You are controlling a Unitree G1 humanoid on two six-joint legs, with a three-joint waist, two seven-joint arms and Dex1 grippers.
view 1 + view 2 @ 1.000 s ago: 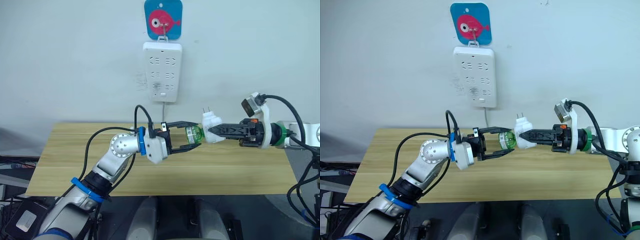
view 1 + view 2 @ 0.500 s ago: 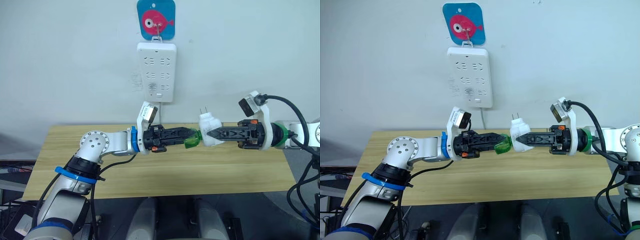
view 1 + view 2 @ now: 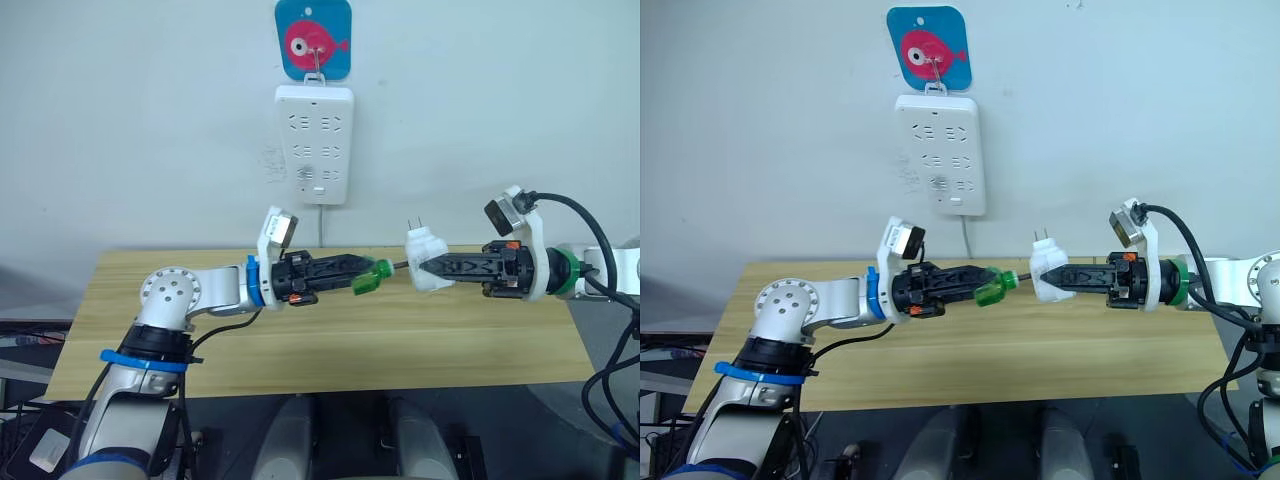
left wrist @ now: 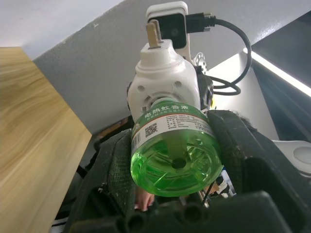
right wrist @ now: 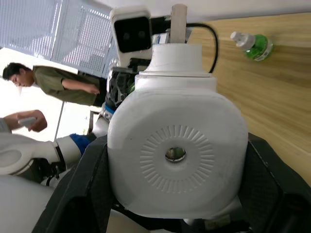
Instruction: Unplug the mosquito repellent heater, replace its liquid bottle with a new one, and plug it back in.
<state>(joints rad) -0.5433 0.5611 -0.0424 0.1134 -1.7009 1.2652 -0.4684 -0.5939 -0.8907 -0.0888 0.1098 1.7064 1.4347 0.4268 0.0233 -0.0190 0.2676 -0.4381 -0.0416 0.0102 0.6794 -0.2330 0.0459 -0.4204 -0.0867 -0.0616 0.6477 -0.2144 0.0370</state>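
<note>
the left gripper (image 3: 352, 271) is clamped on the green bottle (image 3: 367, 279), its wick barely clear of the mosquito repellent heater (image 3: 425, 260) gripped by the right gripper (image 3: 448, 267). a sideways pull could snag or snap the wick, and liquid might drip on the table (image 3: 300, 340).

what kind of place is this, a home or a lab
Probably a lab or test room, not a home: a bare wooden table against a plain wall, a power strip hung from a hook, and a person standing by large windows.

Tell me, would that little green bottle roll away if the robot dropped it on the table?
Probably. The green bottle, pinched in the left gripper, has a round body, so on its side it would likely roll. It looks like light plastic, though its liquid adds some weight.
</note>
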